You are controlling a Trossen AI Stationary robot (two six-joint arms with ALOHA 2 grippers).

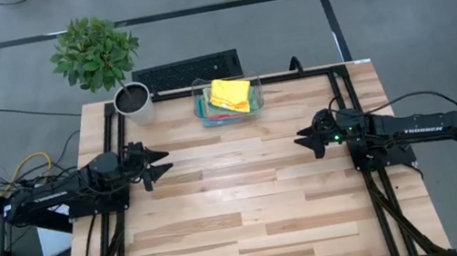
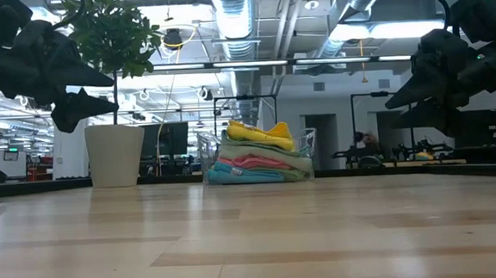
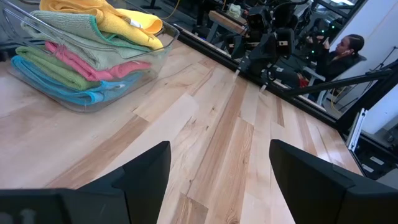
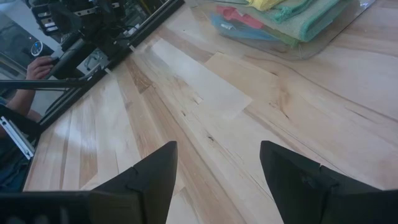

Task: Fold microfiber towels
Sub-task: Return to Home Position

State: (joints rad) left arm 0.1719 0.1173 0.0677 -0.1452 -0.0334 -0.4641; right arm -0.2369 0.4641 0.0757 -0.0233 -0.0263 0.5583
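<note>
The microfiber towels (image 1: 230, 96) lie stacked in a clear plastic bin (image 1: 199, 94) at the table's far middle: yellow (image 3: 118, 18) on top, then pale sage green, pink, bright green and bright blue (image 3: 74, 93) at the bottom. My left gripper (image 1: 161, 163) hovers open above the table's left side, pointing toward the middle. My right gripper (image 1: 302, 142) hovers open above the right side, facing it. Neither touches anything.
A potted plant in a white pot (image 1: 133, 102) stands at the far left, next to the bin. A black keyboard (image 1: 186, 71) lies beyond the far edge. Bare wood (image 1: 240, 200) spreads between and in front of the grippers. A person (image 3: 348, 46) sits beyond the table.
</note>
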